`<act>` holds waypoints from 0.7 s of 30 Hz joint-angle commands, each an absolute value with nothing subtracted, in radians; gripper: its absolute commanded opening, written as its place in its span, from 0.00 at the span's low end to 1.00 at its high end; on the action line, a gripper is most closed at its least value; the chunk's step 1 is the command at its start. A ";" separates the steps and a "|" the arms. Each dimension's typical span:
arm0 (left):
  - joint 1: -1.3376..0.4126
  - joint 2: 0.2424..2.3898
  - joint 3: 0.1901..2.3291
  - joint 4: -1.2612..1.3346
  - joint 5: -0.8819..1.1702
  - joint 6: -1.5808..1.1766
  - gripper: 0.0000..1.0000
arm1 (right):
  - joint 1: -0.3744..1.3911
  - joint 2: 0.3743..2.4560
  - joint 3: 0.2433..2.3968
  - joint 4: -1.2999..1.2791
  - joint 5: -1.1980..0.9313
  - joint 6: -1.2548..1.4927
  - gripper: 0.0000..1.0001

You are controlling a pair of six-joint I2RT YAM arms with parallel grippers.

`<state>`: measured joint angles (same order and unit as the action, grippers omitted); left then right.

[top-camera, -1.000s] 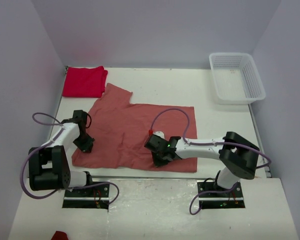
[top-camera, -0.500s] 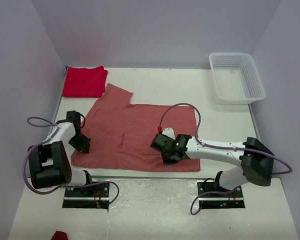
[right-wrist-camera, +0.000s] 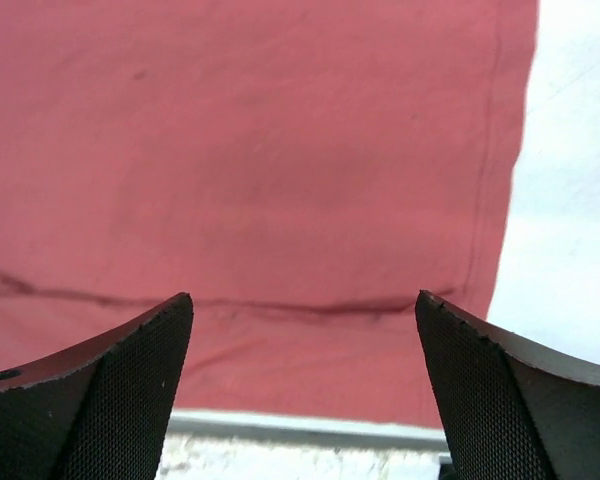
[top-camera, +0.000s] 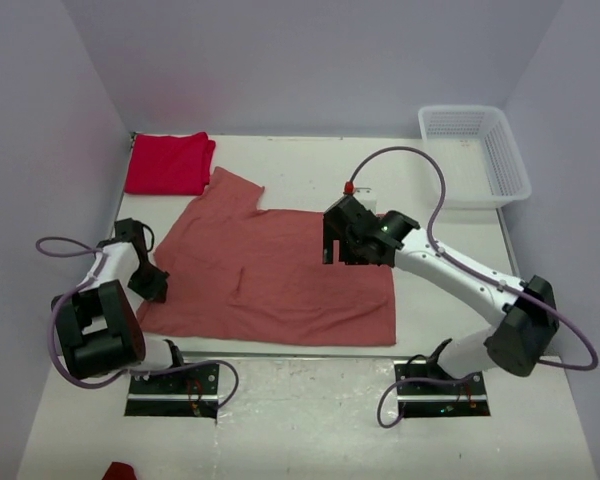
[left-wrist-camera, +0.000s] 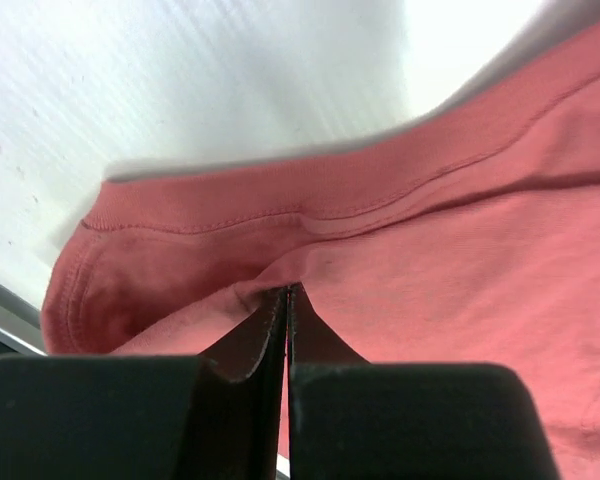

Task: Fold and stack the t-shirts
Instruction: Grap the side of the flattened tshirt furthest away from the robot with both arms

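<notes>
**Pink tee spread flat, pinched at its left edge**

The salmon-pink t-shirt (top-camera: 270,275) lies spread out on the middle of the worktop (top-camera: 310,170), one sleeve reaching toward the far left. Just beyond that sleeve, in the far left corner, the red t-shirt (top-camera: 168,163) sits folded. The left fingers (left-wrist-camera: 270,330) are clenched on the pink shirt's hemmed left edge. The right fingers (right-wrist-camera: 100,400) are spread wide, grasping nothing, above its right part. A white mesh basket (top-camera: 460,110) stands in the far right corner.

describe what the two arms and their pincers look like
The left arm and right arm have white links, black joints and black base plates. A lilac cable loops along each; the right one's ends at a red plug. The left pincer and right pincer are black, the right with mesh-textured pads.
</notes>
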<state>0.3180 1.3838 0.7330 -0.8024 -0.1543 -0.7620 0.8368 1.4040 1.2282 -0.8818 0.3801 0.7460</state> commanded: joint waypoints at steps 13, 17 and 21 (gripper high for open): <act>0.155 1.150 1.049 -0.746 -0.100 -0.652 0.00 | 0.324 1.939 1.731 -0.880 0.065 0.502 0.76; 0.077 1.170 1.054 -0.657 -0.075 -0.638 0.00 | 0.276 2.083 1.885 -0.966 0.026 0.477 0.70; 0.035 1.215 1.075 -0.624 -0.058 -0.608 0.00 | 0.242 2.180 1.973 -1.020 0.006 0.460 0.68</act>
